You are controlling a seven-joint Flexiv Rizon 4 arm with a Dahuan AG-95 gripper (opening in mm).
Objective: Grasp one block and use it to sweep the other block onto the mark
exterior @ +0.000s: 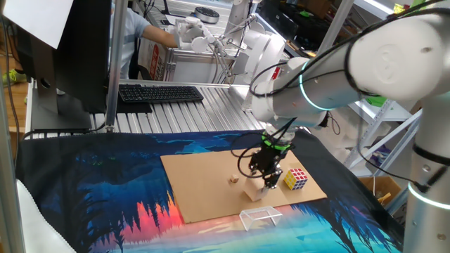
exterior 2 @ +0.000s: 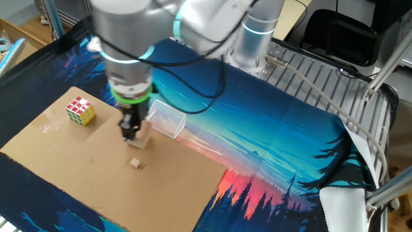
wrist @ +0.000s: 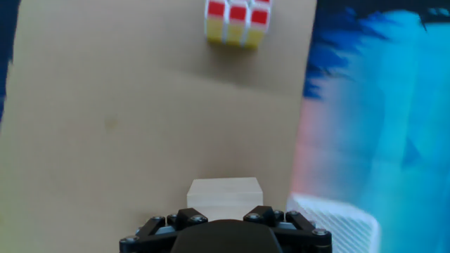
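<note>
Wood like this cube (wrist: 224,199) looks light, stiff and fairly smooth, so flat opposite faces are the place to pinch; in the hand view it sits between the fingers of the gripper (wrist: 225,228), apparently clamped, above the cardboard (wrist: 140,105). Only the fixed views show the small piece (exterior 2: 134,164), just beside the cube. Farther off, the puzzle cube (wrist: 238,22) appears in all three views. I cannot find the mark.

Pale tan cube (wrist: 224,198), brown cardboard (exterior: 204,184), red-yellow-white puzzle cube (wrist: 238,23), blue-pink forest-print cloth (exterior 2: 270,145)
</note>
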